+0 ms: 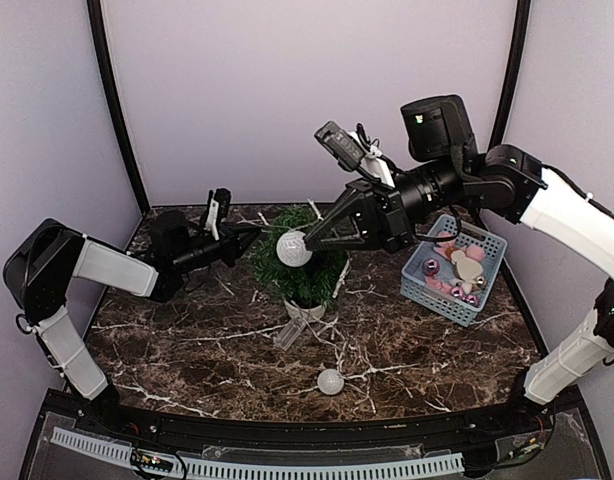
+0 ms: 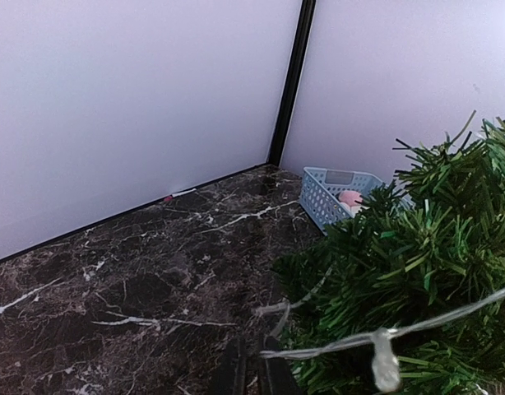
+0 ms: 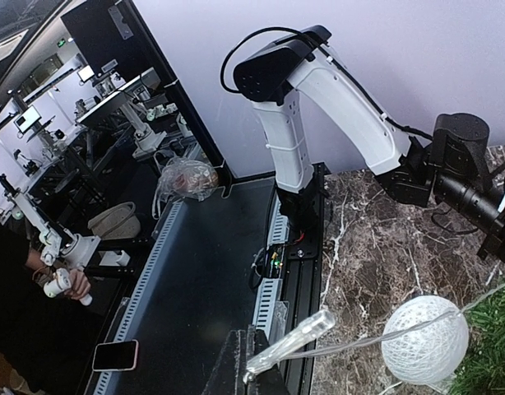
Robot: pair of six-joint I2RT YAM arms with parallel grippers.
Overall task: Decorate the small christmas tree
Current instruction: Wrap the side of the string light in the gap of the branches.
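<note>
The small christmas tree (image 1: 305,270) stands mid-table in a pale pot (image 1: 305,311); its green branches (image 2: 425,247) fill the right of the left wrist view. My left gripper (image 1: 255,233) is at the tree's left side. Its jaws (image 2: 254,372) are slightly open beside a clear light-string wire (image 2: 433,319) that runs across the branches. My right gripper (image 1: 310,240) hovers over the tree top, shut (image 3: 252,374) on a clear bulb (image 3: 294,346) of the string. A white woven ball (image 1: 294,248) (image 3: 425,339) hangs from that string against the tree.
A blue basket (image 1: 427,290) (image 2: 322,197) with pink and white ornaments sits right of the tree. Another white ball (image 1: 330,381) lies on the marble near the front edge. A clear tube (image 1: 287,335) lies by the pot. Purple walls enclose the table.
</note>
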